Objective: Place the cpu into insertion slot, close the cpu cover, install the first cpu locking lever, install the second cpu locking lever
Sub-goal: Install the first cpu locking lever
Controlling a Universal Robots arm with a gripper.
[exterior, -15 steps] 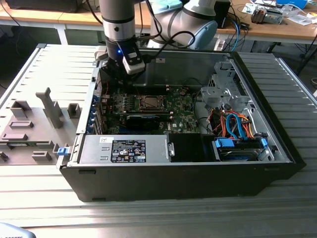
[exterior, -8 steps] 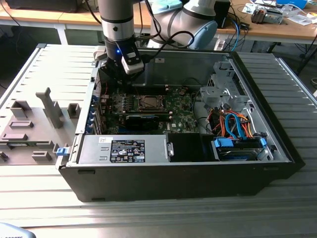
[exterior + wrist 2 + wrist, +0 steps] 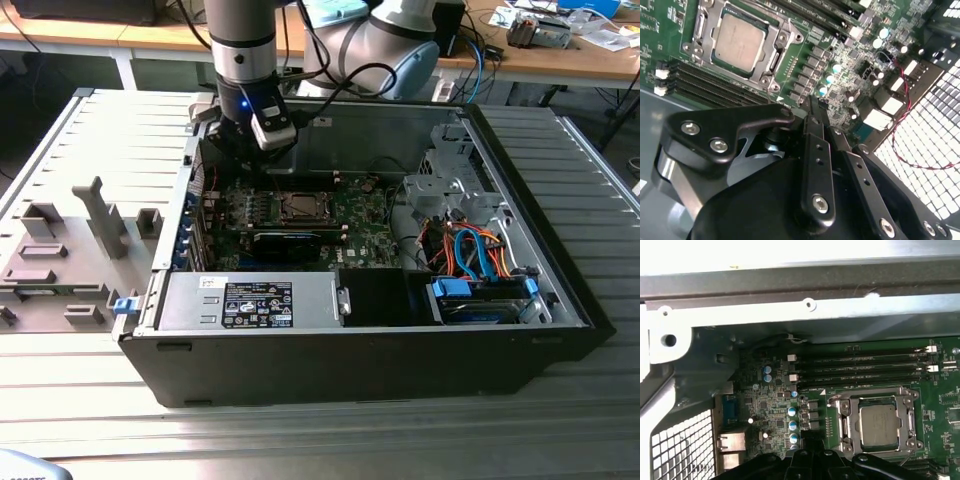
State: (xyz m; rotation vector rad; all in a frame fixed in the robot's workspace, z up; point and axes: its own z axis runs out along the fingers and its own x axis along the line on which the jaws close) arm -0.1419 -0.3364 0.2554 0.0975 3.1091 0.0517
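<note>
In the exterior view the arm is cut off by the upper edge, and the claw (image 3: 262, 150) hangs over the case's 11 o'clock corner, hiding the board beneath it; its fingertips are too small to read there. The cpu (image 3: 297, 207) is small but can be told apart from the cpu cover (image 3: 299, 196). In the first wrist view the claw (image 3: 812, 460) is cropped at 6 o'clock. In the second wrist view its black body (image 3: 805, 190) hides the board's 6 o'clock half.

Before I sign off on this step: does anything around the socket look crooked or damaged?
Nothing stands out. The cpu lies flat and square in the insertion slot, framed evenly by the cpu cover. The claw hangs beside it, touching nothing.
</note>
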